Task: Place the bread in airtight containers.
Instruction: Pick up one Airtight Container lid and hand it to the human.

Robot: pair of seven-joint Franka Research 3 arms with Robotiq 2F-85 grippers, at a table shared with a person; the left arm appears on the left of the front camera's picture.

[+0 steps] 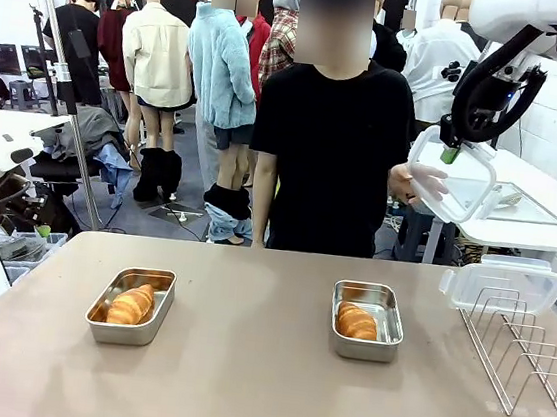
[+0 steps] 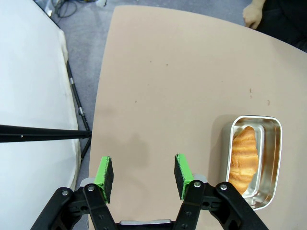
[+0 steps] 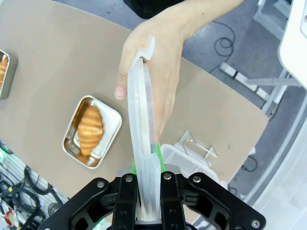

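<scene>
Front: two uncovered steel pans sit well apart on the table (image 1: 257, 392). The left pan (image 1: 129, 333) has a croissant (image 1: 132, 305) lying in it, and the right pan (image 1: 365, 350) has the other croissant (image 1: 356, 321). The right gripper (image 1: 450, 154) is raised at far right, clamped on a clear lid (image 1: 455, 180) held tilted in the air. The person's hand (image 1: 409, 183) touches the same lid from the far side. A second clear lid (image 1: 501, 285) leans on the wire rack (image 1: 524, 347) at the table's right edge.

Left wrist: the left gripper (image 2: 143, 173) has its jaws apart with nothing between them, over bare table. The left pan (image 2: 277, 143) with its croissant (image 2: 242, 158) is off to the side, not touched.

Right wrist: the right gripper (image 3: 146, 168) is pinched on the bottom edge of the clear lid (image 3: 141, 115), seen edge-on. The person's hand (image 3: 156, 62) grasps its upper end. The right pan (image 3: 113, 118) with its croissant (image 3: 89, 129) is on the table below.
</scene>
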